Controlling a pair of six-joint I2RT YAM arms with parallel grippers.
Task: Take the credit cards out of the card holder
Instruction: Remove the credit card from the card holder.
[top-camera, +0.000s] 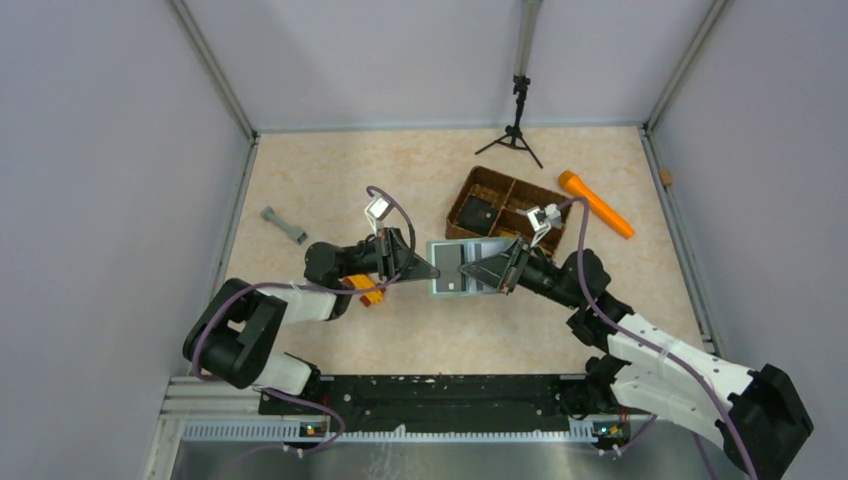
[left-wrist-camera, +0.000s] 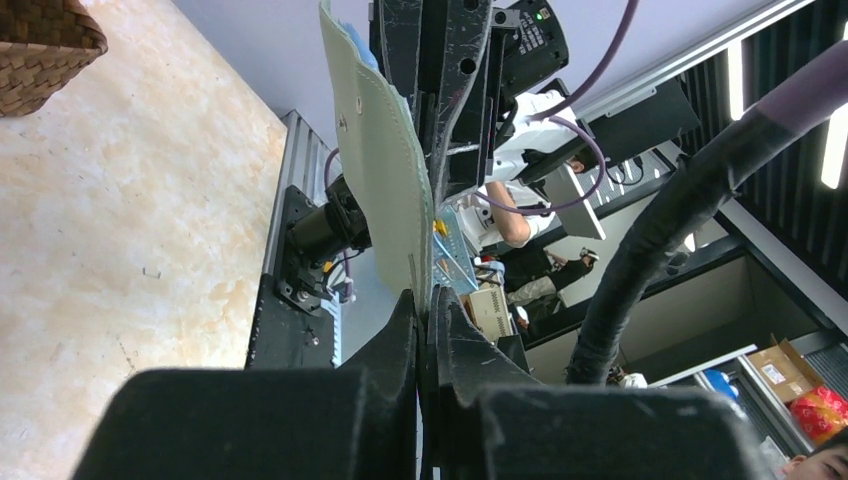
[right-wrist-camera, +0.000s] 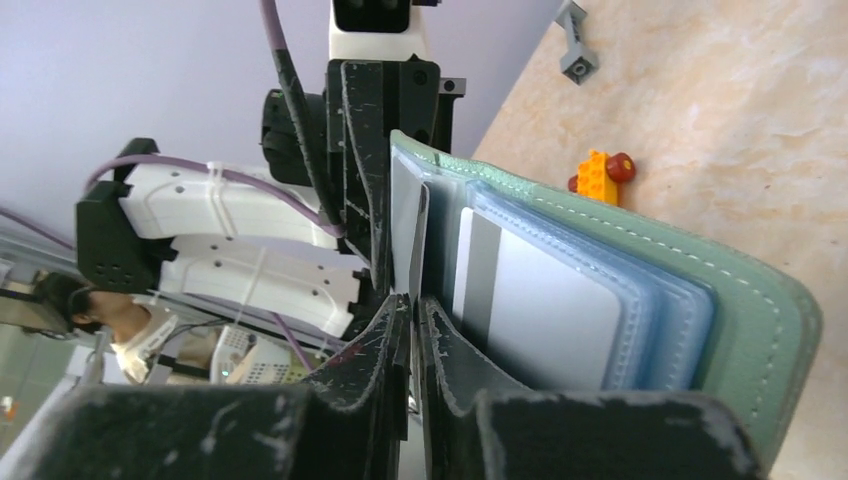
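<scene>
Card extraction in hand: the left gripper (top-camera: 431, 270) is clamped on one flap of the sage-green folding card holder (top-camera: 448, 255). The holder hangs open above the marbled beige table (top-camera: 330, 180), near the brown woven basket (top-camera: 500, 177). The right gripper (top-camera: 464, 268) is pinched on a thin card (right-wrist-camera: 417, 235). The next move likely calls for a straight outward pull.

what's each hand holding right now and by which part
Left hand pinches the flat sage-green folding card holder by one cover's edge. Right hand looks closed on the near edge of a thin card in its sleeves.
</scene>
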